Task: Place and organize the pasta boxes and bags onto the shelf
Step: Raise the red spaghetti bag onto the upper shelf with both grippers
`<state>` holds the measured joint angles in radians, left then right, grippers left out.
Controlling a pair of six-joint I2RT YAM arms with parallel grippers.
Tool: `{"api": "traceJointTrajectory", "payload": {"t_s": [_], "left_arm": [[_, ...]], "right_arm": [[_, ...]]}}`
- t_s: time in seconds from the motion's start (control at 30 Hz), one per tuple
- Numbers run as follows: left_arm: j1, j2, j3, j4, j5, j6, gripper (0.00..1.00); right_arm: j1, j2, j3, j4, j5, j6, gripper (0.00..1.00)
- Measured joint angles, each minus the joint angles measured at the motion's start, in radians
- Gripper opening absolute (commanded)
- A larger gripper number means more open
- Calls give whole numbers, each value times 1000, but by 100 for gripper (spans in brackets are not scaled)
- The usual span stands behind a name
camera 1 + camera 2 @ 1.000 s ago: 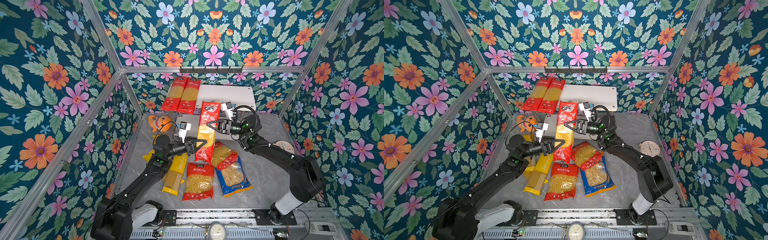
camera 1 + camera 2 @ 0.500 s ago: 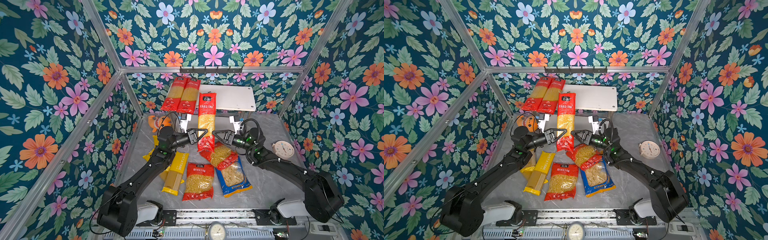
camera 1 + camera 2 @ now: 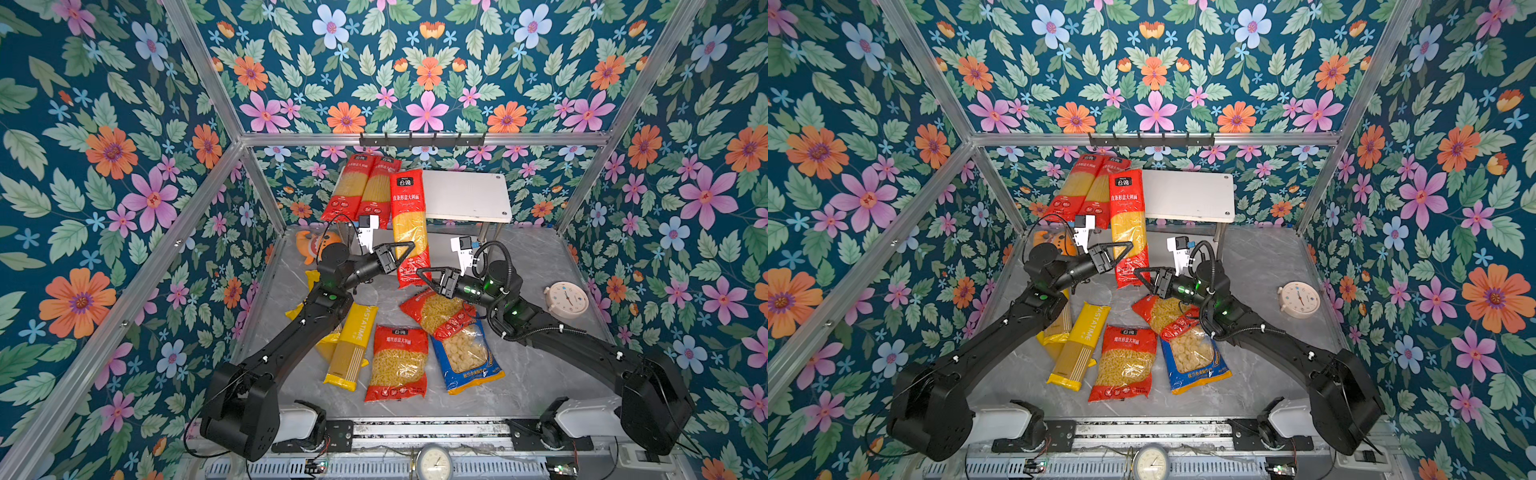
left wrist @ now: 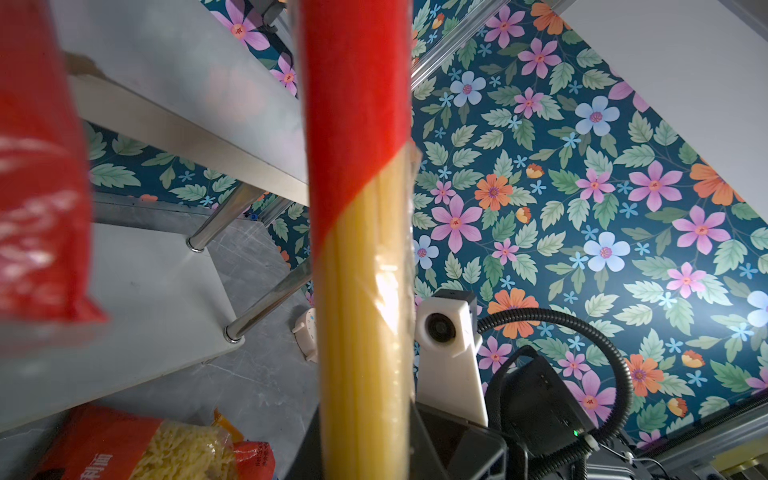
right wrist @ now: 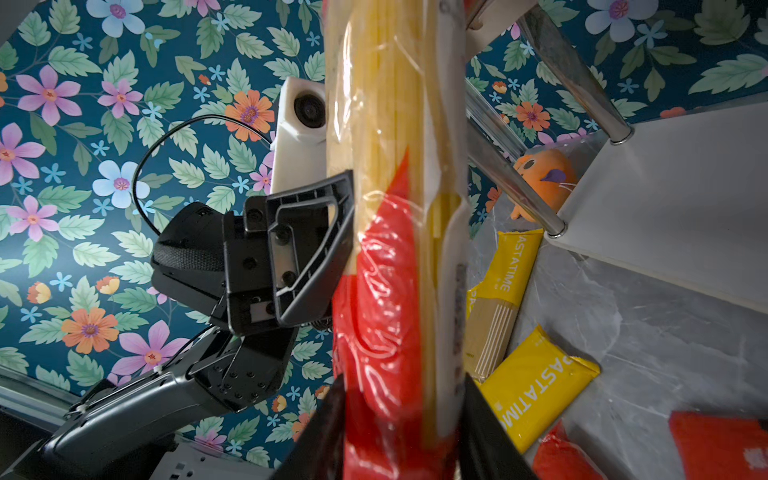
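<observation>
Left gripper (image 3: 407,249): clamped on the red spaghetti pack (image 3: 408,208) around mid-length.
Right gripper (image 3: 422,275): jaws closing on that pack's lower end.
Pack position: steeply tilted, top end at the shelf (image 3: 465,195) top board, beside two red packs (image 3: 363,189) lying there.

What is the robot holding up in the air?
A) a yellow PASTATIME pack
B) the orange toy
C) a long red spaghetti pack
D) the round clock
C: the left gripper is shut on the long red spaghetti pack, which hangs upright in the air.
</observation>
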<state>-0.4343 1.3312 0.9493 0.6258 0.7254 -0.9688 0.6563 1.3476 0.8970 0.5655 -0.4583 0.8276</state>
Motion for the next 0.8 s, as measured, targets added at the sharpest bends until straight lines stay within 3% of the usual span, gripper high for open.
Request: {"api": "traceJointTrajectory", "payload": {"t_s": [0.2,0.3,0.6,0.8], "left_arm": [[-2,2,42,-52,-28,11,48],[0,-22,60,-112,-44,47,54],[79,-168,-21,-157,-46,114,59],[108,-311,-81,-307,-79,240,59]], "right_arm": [[3,9,21,17,18,14,11],[2,20,41,18,23,43,10],[-70,60,224,-140,47,165,3],[-108,175,393,-203,72,291,0]]}}
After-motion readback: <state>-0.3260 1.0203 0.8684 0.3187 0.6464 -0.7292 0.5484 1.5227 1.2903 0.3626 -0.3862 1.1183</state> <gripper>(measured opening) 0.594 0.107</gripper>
